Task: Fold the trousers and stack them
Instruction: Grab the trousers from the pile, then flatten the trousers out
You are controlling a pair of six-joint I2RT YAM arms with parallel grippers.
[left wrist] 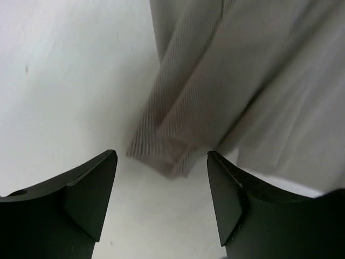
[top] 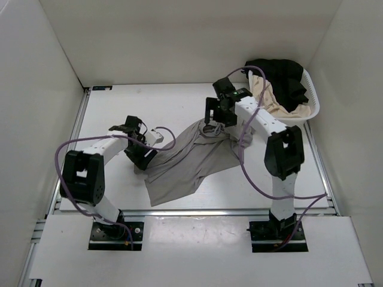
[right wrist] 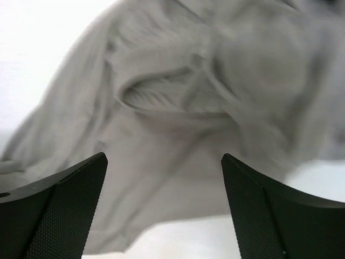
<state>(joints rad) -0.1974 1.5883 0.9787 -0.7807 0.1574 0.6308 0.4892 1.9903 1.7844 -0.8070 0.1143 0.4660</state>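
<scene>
Jaws spread on both sides, nothing between them. Our left gripper [left wrist: 161,157] hovers with a corner of the trousers [left wrist: 242,97] just ahead of its fingertips. Our right gripper [right wrist: 163,159] looks down on a rumpled bunch directly below it. The cloth lies crumpled on the table [left wrist: 64,81] between our two grippers. So we'd go low, pinch the edge cleanly on each side, then draw apart to flatten it before any fold.
</scene>
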